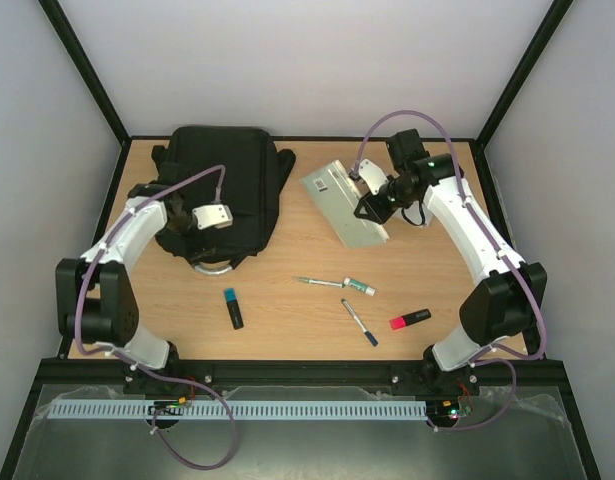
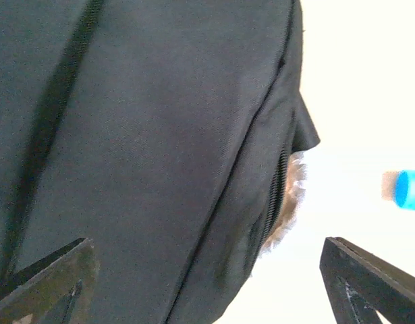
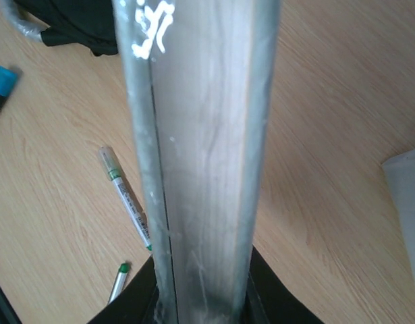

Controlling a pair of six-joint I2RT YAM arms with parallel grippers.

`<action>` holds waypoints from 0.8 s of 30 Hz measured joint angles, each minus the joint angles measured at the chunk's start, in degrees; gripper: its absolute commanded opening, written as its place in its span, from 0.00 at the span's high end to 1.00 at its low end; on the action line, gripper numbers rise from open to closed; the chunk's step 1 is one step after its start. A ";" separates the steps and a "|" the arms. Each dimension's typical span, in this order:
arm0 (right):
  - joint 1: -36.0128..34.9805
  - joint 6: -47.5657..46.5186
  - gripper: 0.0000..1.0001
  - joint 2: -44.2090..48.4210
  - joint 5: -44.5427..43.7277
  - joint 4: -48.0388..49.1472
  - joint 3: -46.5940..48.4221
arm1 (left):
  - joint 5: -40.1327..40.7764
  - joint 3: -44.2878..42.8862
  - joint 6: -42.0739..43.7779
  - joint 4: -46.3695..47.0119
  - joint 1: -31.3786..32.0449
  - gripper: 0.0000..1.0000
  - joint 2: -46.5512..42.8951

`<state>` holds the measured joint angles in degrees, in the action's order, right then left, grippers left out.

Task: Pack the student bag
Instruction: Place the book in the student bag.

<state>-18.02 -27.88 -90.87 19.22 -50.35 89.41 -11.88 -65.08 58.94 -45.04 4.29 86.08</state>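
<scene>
Top external view: low in the frame, a green-capped white marker lies on the wooden table, the left gripper hangs wide open over the large black soft fabric student bag at upper left, and the right gripper clamps a grey book at upper centre.

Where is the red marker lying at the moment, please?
In the top view the red marker lies on the table toward its near right, just right of the dark pen and close to the right arm's base.

Top camera overlooks the whole table; left wrist hugs the student bag; both wrists catch the blue-capped marker.
</scene>
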 measured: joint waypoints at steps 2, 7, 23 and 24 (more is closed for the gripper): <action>0.00 0.00 0.99 0.46 0.44 -0.37 -0.44 | -1.38 -2.67 2.08 -3.37 0.00 0.13 3.43; 0.00 -0.09 0.99 1.01 1.09 -1.09 -0.94 | -4.50 -7.89 3.93 -8.61 0.55 0.22 10.34; 0.00 -0.20 0.99 2.49 1.36 -1.51 -2.93 | 7.08 -7.98 13.20 -12.35 -3.41 0.27 13.05; 0.00 -0.20 0.99 2.49 1.40 -1.49 -2.93 | 7.72 -7.98 13.81 -12.15 -3.93 0.27 13.03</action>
<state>-18.02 -28.08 -88.38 20.62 -51.83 86.48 -4.16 -73.06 72.75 -57.19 0.36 99.11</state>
